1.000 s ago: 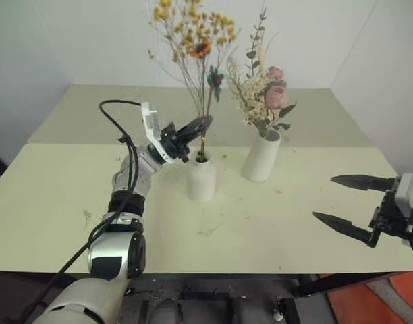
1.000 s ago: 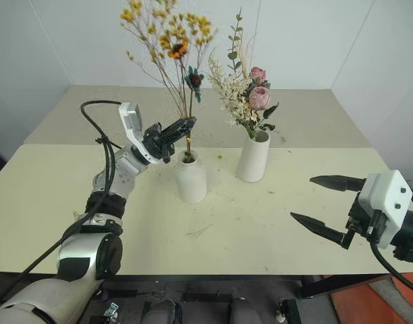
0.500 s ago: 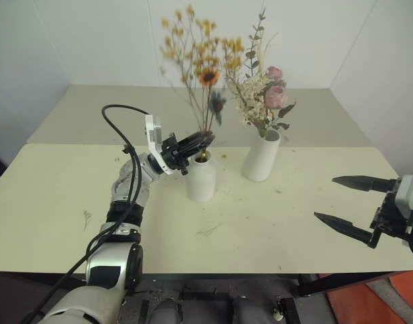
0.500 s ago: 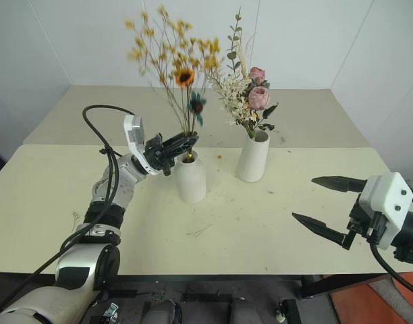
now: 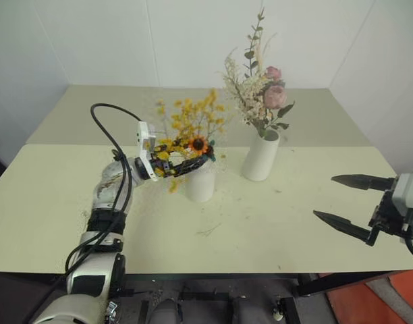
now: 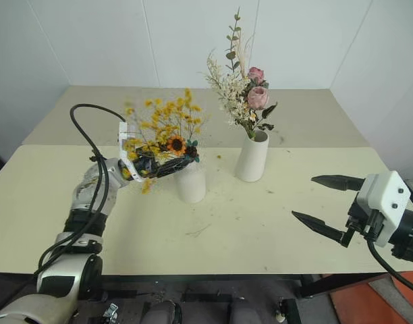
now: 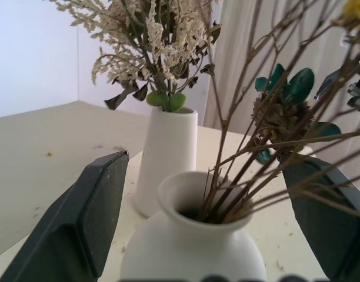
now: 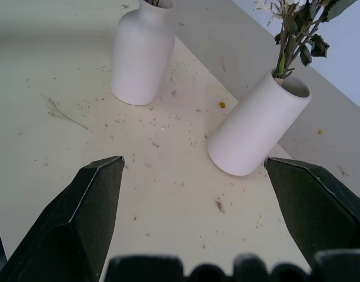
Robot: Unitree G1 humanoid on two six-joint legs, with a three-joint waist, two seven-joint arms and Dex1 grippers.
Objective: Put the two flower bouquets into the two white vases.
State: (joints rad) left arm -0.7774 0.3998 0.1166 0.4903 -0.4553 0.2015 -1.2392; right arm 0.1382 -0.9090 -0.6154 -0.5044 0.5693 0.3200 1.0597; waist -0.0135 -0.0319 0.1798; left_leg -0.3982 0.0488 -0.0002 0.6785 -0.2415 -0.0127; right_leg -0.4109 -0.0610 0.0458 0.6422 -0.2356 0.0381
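Note:
The spray of small yellow-orange flowers with a small sunflower [image 5: 187, 132] stands with its stems in the shorter rounded white vase [image 5: 200, 183] and leans low toward the left, over my left gripper [image 5: 204, 162]. That gripper is open; in the left wrist view its fingers [image 7: 86, 226] stand wide on either side of the vase neck [image 7: 192, 205] and the stems [image 7: 245, 176]. The fuller bunch with pink roses [image 5: 266, 94] stands upright in the taller white vase [image 5: 261, 157]. My right gripper [image 5: 324, 198] hovers open and empty over the table's right front.
Bits of dried plant are scattered on the cream table [image 5: 260, 229] around the vases. A black cable [image 5: 108, 111] loops off the left arm. An orange-red object [image 5: 368, 297] lies below the table's front right edge.
My left gripper has opened and let go of the stems, drawing slightly left and down. The yellow bouquet has sunk deeper into the short vase and tipped left. The right arm is still.

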